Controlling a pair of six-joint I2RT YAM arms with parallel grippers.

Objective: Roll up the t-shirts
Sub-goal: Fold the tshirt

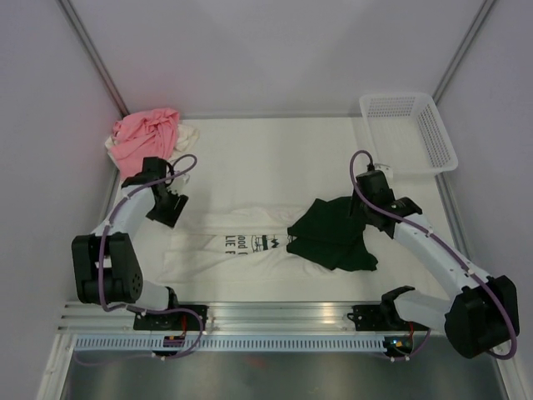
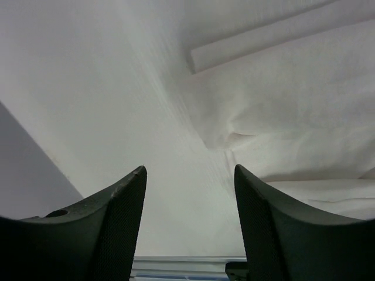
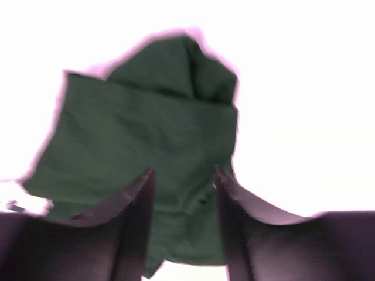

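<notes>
**A:** Looking down from above, where does the printed shirt lie?

**B:** The cream-white t-shirt (image 1: 241, 242), black lettering up, is spread flat on the bench (image 1: 275, 158) near its front edge, between the two arms.

**A:** And the green one?

**B:** The dark green t-shirt (image 1: 333, 233) sits crumpled at the printed shirt's right end and overlaps it.

**A:** What about the left pincer (image 2: 188, 175)?

**B:** It is spread, with nothing between its fingers (image 2: 120, 222). It hangs by the printed shirt's left end. In the left wrist view a fold of white cloth lies just to its right.

**A:** And the right pincer (image 3: 184, 175)?

**B:** It is spread as well, and sits above the green heap. Green cloth fills the gap in its wrist view, which is blurred, but the fingers stand apart and are not pinching it.

**A:** Where are the other shirts?

**B:** The pink t-shirt (image 1: 146, 133) is bunched in the back-left corner, with the plain cream t-shirt (image 1: 188, 133) touching its right side. A white mesh basket (image 1: 408, 129) stands at the back right, well apart from them.
</notes>
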